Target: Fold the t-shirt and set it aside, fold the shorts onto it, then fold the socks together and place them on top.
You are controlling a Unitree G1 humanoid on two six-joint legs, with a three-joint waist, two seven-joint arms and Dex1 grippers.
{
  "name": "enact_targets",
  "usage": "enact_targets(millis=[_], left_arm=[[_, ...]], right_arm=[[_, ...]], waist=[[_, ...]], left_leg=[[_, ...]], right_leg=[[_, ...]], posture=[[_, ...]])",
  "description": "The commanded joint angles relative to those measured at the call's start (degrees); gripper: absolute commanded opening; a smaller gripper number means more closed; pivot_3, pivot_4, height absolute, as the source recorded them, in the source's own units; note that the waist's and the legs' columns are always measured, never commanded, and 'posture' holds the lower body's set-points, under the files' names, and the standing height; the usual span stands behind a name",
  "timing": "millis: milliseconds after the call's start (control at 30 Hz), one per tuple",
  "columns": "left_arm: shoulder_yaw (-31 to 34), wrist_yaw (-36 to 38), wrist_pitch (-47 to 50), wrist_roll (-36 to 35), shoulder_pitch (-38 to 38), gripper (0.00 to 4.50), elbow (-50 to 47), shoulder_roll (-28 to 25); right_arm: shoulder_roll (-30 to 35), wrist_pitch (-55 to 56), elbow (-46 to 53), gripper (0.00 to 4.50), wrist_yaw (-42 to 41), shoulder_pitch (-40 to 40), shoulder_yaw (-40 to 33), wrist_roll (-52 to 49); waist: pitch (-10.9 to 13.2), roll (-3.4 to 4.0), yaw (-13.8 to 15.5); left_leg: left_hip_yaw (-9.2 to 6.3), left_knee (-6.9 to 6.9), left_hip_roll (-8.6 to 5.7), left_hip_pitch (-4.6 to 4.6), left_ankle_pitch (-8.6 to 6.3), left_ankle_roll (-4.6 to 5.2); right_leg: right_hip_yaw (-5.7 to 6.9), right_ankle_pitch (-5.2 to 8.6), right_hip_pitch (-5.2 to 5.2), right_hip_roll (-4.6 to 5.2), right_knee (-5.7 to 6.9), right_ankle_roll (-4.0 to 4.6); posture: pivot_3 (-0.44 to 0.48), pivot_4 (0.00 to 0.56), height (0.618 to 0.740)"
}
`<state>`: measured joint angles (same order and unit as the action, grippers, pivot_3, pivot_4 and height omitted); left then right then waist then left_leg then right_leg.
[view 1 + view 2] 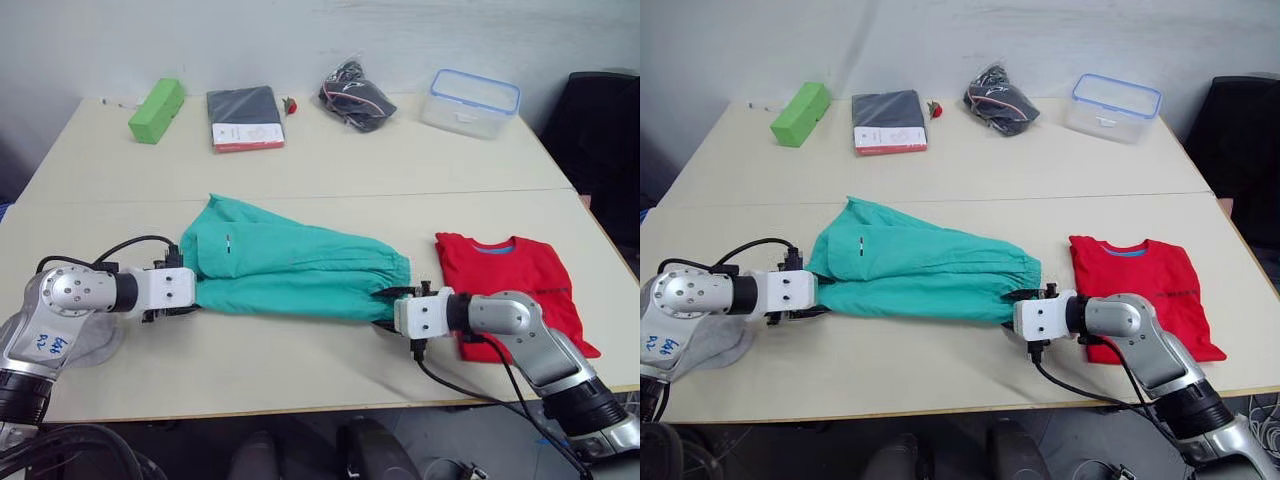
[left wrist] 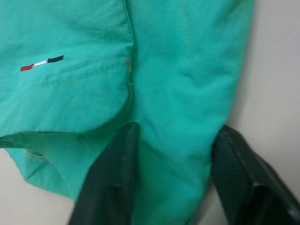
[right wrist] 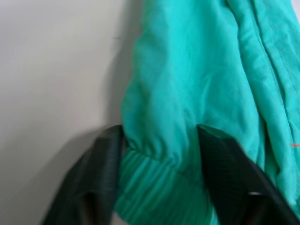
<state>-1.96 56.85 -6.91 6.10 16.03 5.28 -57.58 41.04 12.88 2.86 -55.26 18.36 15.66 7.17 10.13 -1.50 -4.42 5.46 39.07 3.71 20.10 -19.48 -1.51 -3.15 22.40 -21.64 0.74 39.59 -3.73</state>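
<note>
On the pale beige table point(image 1: 300, 150), the teal-green cloth shorts point(image 1: 290, 265) are laid folded lengthwise, stretched between the 2 grippers, and are taken here as the landmark. At the hem end of the shorts, the left gripper point(image 2: 173, 180) is seen with its 2 black fingers point(image 2: 110, 183) set apart on either side of a band of the green cloth, which is bunched between them; the cloth is not yet gripped. At the gathered waistband end, the right gripper point(image 3: 161, 176) is placed the same way, its 2 black fingers point(image 3: 105, 173) closing in on the ribbed elastic, which is not yet pinched between them. Just beyond the waistband end of the shorts, the bright red short-sleeved t-shirt point(image 1: 510, 285) is laid folded flat, its blue collar band turned up, near the shorts but apart from them. Beyond the hem end, a light grey sock point(image 1: 710, 345) is partly covered by the left arm. Across the table from the shorts, well apart from them, a bright green rectangular block point(image 1: 157, 110), a dark folded packaged garment point(image 1: 245, 118), a clear bag of dark items point(image 1: 357, 97) and a clear plastic box with a blue-rimmed lid point(image 1: 470, 102) are lined up.
</note>
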Motion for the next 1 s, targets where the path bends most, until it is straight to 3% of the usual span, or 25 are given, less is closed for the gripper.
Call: enact_targets(millis=[33,100,133,367,567,667,800,900,1000], left_arm=[[-0.91,1.57,1.7,0.18,-2.22,0.92,-0.36,-0.66],[0.17,3.74,5.06,-2.65,-4.98,0.25,-4.77,-1.06],[0.79,4.99,7.13,-4.21,-6.53,0.0,-7.4,-1.42],[7.99,10.69,21.86,-12.87,-20.08,0.0,-26.13,-7.19],[12.26,8.23,27.77,-13.53,-25.37,0.0,-33.49,-6.96],[11.36,4.49,28.7,-12.75,-24.11,0.0,-32.99,-4.5],[13.83,4.94,30.26,-16.33,-23.71,0.88,-32.95,-3.04],[17.02,6.75,30.99,-20.83,-23.83,1.9,-33.01,-2.35],[22.55,7.62,39.71,-32.51,-19.5,2.71,-34.26,-1.25]], right_arm=[[0.27,2.7,-1.41,0.82,0.24,1.32,-0.69,-0.18],[0.93,5.55,-2.58,0.2,-1.14,1.83,-0.84,-1.39],[1.27,7.42,-3.12,0.09,-2.31,1.96,-0.78,-2.48],[5.76,27.32,-10.84,0.09,-11.83,2.25,0.92,-8.06],[6.63,32.38,-16.46,0.09,-16.67,3.51,1.19,-12.17],[6.21,27.95,-14.5,0.09,-17.29,2.57,0.84,-14.61],[8.0,17.47,-8.04,1.37,-19.4,-0.2,-0.35,-20.25],[9.5,8.36,-1.95,2.52,-19.34,-1.82,-2.7,-25.55],[10.71,-8.07,6.16,3.42,-15.48,-1.92,-5.95,-34.29]], waist=[[-0.01,0.02,-0.01],[-0.01,0.04,-0.02],[-0.01,0.04,-0.06],[0.06,0.1,-0.4],[0.15,0.1,-0.32],[0.18,0.15,-0.23],[0.2,0.14,-0.04],[0.24,0.18,0.02],[0.29,0.17,-0.06]], left_leg=[[0.0,0.0,0.0,-0.01,0.0,0.0],[0.0,0.0,0.0,-0.02,0.0,0.0],[-0.01,-0.01,0.01,-0.02,0.0,0.0],[-0.01,-0.09,0.02,0.01,-0.13,0.1],[-0.01,-0.03,0.03,0.0,-0.14,0.15],[-0.02,-0.02,0.02,-0.01,-0.13,0.15],[-0.05,-0.04,0.04,0.02,-0.13,0.14],[-0.05,-0.04,0.03,0.03,-0.14,0.15],[-0.07,-0.05,0.04,0.02,-0.14,0.16]], right_leg=[[0.0,0.0,0.01,0.0,0.02,0.0],[0.0,0.0,0.01,0.01,0.03,0.0],[0.0,0.0,0.01,0.0,0.03,0.0],[0.0,0.0,0.04,0.01,-0.17,0.0],[-0.02,0.0,0.1,0.0,-0.18,0.0],[-0.02,0.0,0.11,0.0,-0.17,0.0],[-0.01,0.0,0.1,0.0,-0.19,0.0],[-0.01,0.0,0.09,0.03,-0.19,0.0],[0.0,0.0,0.09,0.02,-0.18,0.0]], posture=[[0.0,0.15,0.74],[0.0,0.15,0.74],[0.0,0.15,0.74],[0.0,0.15,0.74],[0.0,0.15,0.74],[0.0,0.15,0.74],[0.0,0.15,0.74],[0.0,0.15,0.74],[0.0,0.15,0.74]])
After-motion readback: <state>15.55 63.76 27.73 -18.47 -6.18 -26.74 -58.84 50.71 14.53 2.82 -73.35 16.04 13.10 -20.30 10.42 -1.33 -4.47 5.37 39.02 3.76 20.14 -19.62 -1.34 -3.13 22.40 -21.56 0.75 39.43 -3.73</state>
